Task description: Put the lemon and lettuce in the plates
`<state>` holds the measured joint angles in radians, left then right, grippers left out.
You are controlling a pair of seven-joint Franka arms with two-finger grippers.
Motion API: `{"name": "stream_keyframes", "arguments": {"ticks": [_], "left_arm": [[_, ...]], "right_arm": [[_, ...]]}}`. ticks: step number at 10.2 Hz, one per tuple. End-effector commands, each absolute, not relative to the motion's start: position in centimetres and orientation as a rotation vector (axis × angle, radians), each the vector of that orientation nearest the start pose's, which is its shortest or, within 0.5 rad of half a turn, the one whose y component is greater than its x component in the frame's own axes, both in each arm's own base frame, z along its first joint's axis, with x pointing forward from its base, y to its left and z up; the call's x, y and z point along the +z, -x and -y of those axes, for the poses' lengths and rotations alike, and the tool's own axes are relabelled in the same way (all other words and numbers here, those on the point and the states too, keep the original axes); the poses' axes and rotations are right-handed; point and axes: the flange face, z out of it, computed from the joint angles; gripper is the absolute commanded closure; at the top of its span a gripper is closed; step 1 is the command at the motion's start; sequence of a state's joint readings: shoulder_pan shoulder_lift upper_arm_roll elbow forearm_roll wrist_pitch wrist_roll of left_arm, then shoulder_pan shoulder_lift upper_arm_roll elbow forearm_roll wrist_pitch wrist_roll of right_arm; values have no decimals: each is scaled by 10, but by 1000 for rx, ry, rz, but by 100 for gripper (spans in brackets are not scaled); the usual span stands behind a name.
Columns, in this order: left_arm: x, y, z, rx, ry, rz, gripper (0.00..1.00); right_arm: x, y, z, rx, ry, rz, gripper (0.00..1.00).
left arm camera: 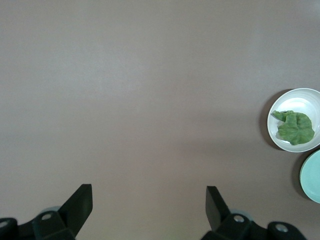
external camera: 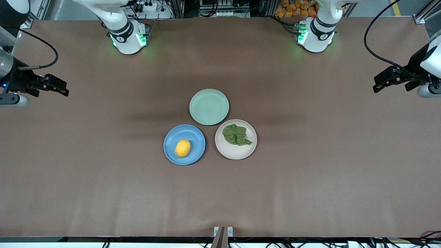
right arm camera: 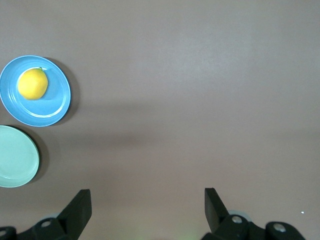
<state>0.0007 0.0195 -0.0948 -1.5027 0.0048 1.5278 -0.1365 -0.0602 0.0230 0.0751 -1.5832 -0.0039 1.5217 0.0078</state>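
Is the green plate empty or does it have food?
Empty. The green plate shows only its bare surface; nothing lies on it.

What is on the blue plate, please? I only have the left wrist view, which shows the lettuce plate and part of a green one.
Observer: The lemon lies on the blue plate, beside the beige plate that holds the lettuce.
Operator: Thank you. Is anything on the green plate?
Observer: No, the green plate holds nothing; it sits farther from the front camera than the other two plates.
Operator: And where is the right gripper?
Observer: The right gripper is open over bare table at the right arm's end, holding nothing; the left gripper is likewise open at the left arm's end.
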Motion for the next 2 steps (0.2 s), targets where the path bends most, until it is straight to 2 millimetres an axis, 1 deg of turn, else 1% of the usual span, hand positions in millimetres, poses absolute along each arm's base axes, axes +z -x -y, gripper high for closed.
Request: {"name": "stream_keyframes", "arguments": {"ticks": [1, 2], "left_arm": [[644, -554, 57, -9, 3131, 1, 0], [643, -555, 57, -7, 3129, -1, 0]], "right_arm": [[604, -546, -7, 116, 3142, 26, 0], [604, -546, -6, 116, 3143, 24, 0]]}}
